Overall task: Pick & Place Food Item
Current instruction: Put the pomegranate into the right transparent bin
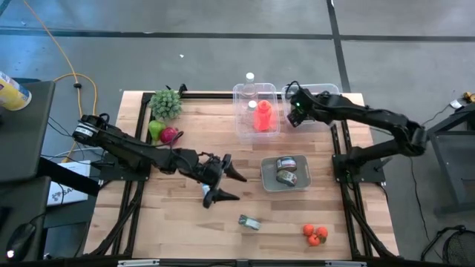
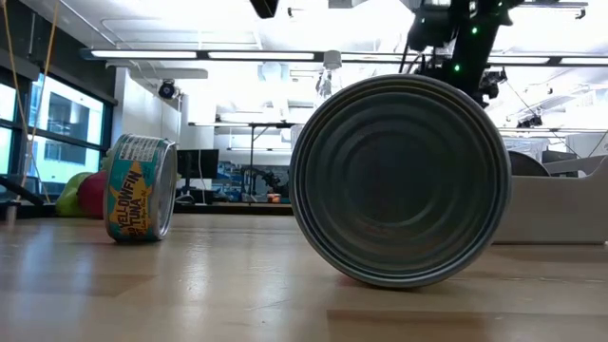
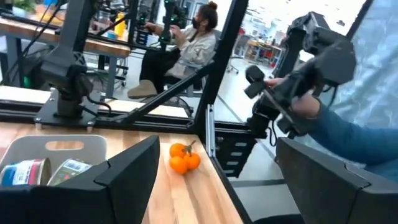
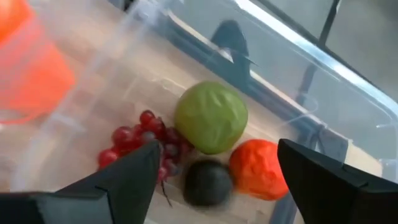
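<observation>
My right gripper [image 1: 295, 111] [image 4: 217, 183] hangs open over a clear bin [image 1: 326, 95] at the table's far right, tilted down. In the bin lie a green fruit [image 4: 210, 117], red grapes [image 4: 140, 140], a blurred dark round fruit [image 4: 208, 182] and an orange-red fruit [image 4: 258, 168]; none sits between the fingers. A second clear bin [image 1: 256, 111] beside it holds a red-orange item [image 1: 262, 117]. My left gripper [image 1: 234, 187] [image 3: 214, 186] is open and level near the table's middle, pointing toward a grey tray [image 1: 286, 184] with two cans [image 1: 286, 170].
A can [image 1: 250, 222] [image 2: 399, 180] and small orange fruits [image 1: 315, 233] [image 3: 183, 157] lie near the front edge. A tuna can [image 2: 141, 188] lies on its side. Leafy greens [image 1: 166, 104], a green fruit [image 1: 155, 130] and a red one [image 1: 171, 135] sit far left. People [image 3: 193, 43] show beyond the table.
</observation>
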